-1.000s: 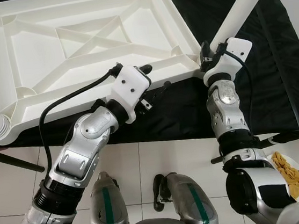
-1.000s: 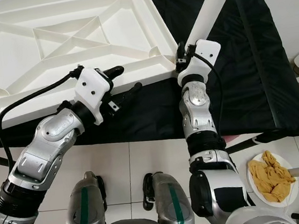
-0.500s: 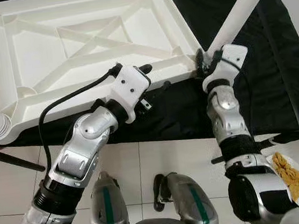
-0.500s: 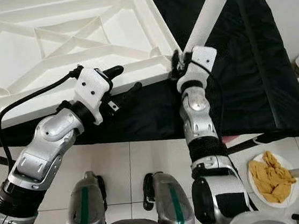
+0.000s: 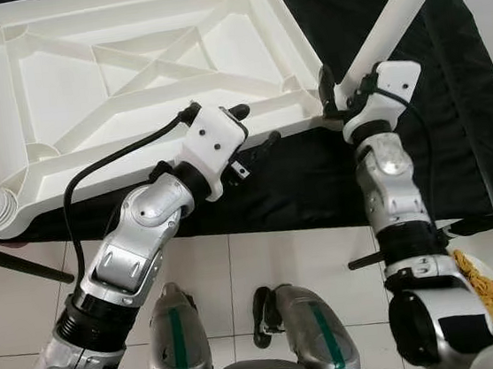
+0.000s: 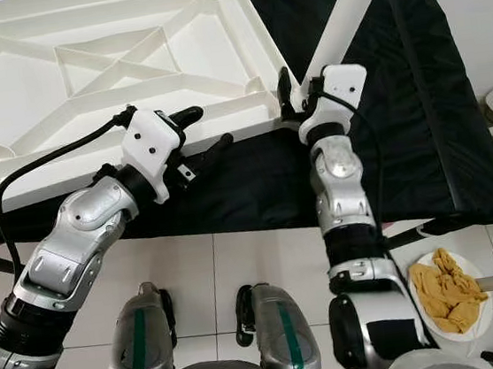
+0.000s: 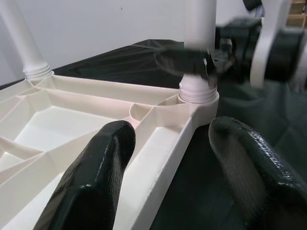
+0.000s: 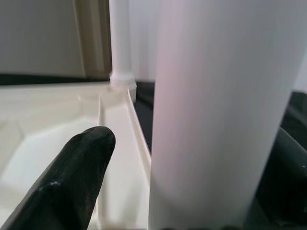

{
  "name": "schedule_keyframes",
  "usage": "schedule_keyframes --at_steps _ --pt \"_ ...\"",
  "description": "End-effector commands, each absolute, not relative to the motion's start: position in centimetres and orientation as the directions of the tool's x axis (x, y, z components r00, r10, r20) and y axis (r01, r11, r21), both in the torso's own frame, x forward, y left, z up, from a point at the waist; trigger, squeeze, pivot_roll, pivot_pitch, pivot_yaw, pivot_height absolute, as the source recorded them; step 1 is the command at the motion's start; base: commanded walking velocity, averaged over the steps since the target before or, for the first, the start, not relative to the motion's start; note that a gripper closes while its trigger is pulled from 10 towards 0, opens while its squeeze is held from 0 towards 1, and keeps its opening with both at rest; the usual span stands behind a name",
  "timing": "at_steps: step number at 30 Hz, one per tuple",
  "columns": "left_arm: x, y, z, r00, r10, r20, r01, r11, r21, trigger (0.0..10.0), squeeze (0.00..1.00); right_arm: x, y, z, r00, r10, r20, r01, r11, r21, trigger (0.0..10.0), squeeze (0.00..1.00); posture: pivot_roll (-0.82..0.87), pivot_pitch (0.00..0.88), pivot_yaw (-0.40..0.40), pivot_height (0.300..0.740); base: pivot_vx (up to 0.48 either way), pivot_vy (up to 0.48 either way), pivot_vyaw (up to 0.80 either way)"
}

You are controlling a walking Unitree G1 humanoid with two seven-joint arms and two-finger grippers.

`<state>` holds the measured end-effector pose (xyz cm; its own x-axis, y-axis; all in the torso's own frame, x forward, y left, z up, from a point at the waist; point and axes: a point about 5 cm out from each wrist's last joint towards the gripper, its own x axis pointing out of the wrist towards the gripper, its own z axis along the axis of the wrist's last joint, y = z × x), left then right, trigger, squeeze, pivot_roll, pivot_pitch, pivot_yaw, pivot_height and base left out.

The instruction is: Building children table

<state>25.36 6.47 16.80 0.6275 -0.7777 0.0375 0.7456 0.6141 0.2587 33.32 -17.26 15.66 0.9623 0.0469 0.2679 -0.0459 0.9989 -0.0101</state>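
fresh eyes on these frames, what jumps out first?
The big white plastic tabletop lying upside down on a black cloth, ribs up. The right gripper is at its near right corner, fingers on either side of a white table leg standing in the socket, while the left gripper straddles the near rim, fingers open. A round white thing with a crumpled yellow cloth on it sits on the tiled floor at the robot's right.
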Motion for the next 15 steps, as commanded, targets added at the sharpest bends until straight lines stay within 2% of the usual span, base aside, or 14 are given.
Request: schedule_keyframes --at_steps 1,7,15 --pt "25.2 6.3 16.5 0.59 -0.807 0.017 0.776 0.573 0.265 10.0 0.0 33.8 -18.1 16.4 0.956 0.069 0.286 -0.069 0.998 -0.01 10.0 0.0 0.1 0.053 -0.106 0.74 0.0 0.0 0.0" --pt "25.0 6.2 16.3 0.583 -0.812 0.006 0.784 0.565 0.257 10.0 0.0 35.3 -19.9 18.1 0.95 0.087 0.298 -0.076 0.996 -0.048 10.0 0.0 0.11 0.055 -0.109 0.74 0.0 0.0 0.0" --pt "24.6 6.6 15.8 0.575 -0.818 -0.03 0.799 0.553 0.235 10.0 0.0 35.9 -20.6 18.9 0.948 0.088 0.306 -0.077 0.996 -0.047 10.0 0.0 0.12 0.059 -0.112 0.74 0.0 0.0 0.0"
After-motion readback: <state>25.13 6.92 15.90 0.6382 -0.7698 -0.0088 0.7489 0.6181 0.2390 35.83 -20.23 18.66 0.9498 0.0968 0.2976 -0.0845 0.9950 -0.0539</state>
